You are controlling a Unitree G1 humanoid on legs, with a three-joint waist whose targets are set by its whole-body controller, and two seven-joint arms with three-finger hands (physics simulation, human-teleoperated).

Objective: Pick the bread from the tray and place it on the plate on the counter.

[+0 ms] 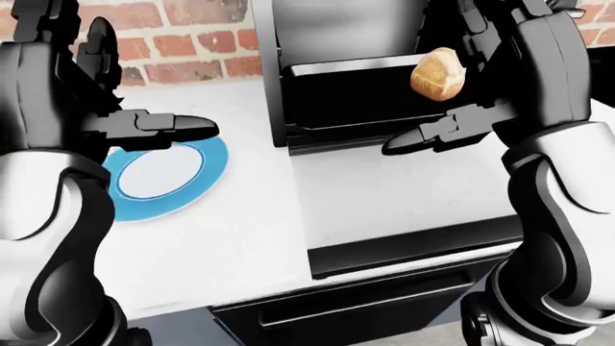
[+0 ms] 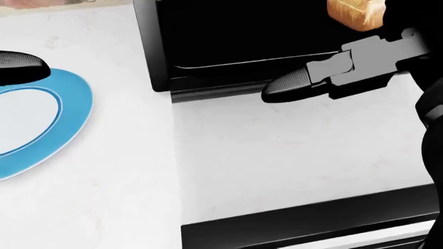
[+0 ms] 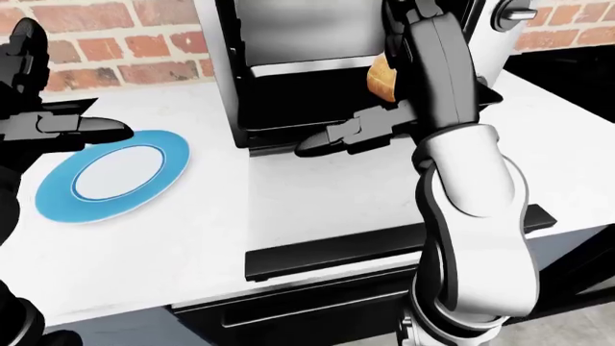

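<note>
A golden bread roll (image 1: 437,73) sits in the mouth of the black oven, over its dark tray (image 1: 346,108). My right hand (image 1: 459,108) is open just right of the roll. Its fingers stand up beside the roll and its thumb (image 2: 291,85) reaches left below the roll, over the oven's lower edge. In the right-eye view my right fingers hide part of the bread (image 3: 381,78). The blue-rimmed white plate (image 1: 210,167) lies on the white counter at the left. My left hand (image 1: 144,86) hovers open above the plate, thumb pointing right.
The black oven (image 1: 274,79) stands against a brick wall (image 1: 173,43). A black bar (image 1: 413,249) runs along the counter's near edge, with a dark drawer front below it. A steel appliance (image 3: 510,29) stands at the top right of the right-eye view.
</note>
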